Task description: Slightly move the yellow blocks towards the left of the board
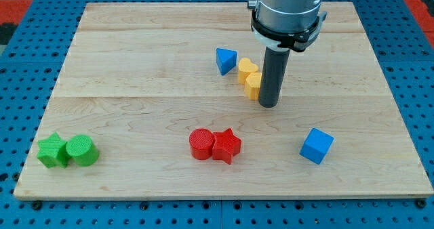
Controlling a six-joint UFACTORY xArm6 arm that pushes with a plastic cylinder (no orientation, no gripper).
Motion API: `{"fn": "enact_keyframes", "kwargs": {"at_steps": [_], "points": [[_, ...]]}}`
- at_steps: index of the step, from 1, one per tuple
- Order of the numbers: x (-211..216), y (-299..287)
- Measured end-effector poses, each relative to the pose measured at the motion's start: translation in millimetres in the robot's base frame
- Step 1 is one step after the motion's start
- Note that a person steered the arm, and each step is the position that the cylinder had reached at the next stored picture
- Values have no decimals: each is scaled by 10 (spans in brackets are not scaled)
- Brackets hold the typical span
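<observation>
Camera view is showing two yellow blocks (249, 77) touching, matte, a heart and a hexagon; my tip (268, 105) is sitting at their 3 o'clock, bearing no jaws, on the surface (135, 73)

No readable text, label or number anywhere.

blue triangle (226, 59): upper middle of the tabletop (135, 66), at about 12 o'clock from the red pair
red cylinder (201, 144): low centre, touching the red star (227, 146) at its 3 o'clock
blue cube (317, 146): lower right, alone
green blocks: lower left corner, one blocky (52, 151), a green cylinder (83, 150) touching at its 3 o'clock
</observation>
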State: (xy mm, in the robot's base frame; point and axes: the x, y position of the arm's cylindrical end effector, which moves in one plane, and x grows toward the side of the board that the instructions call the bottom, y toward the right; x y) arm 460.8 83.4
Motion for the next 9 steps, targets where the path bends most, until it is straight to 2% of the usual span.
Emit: {"fn": "enact_keyframes", "kwargs": {"at_steps": [1,2,3,6,9], "points": [[67,494],[-305,751],[-618,652],[-631,22],[-631,-17]]}}
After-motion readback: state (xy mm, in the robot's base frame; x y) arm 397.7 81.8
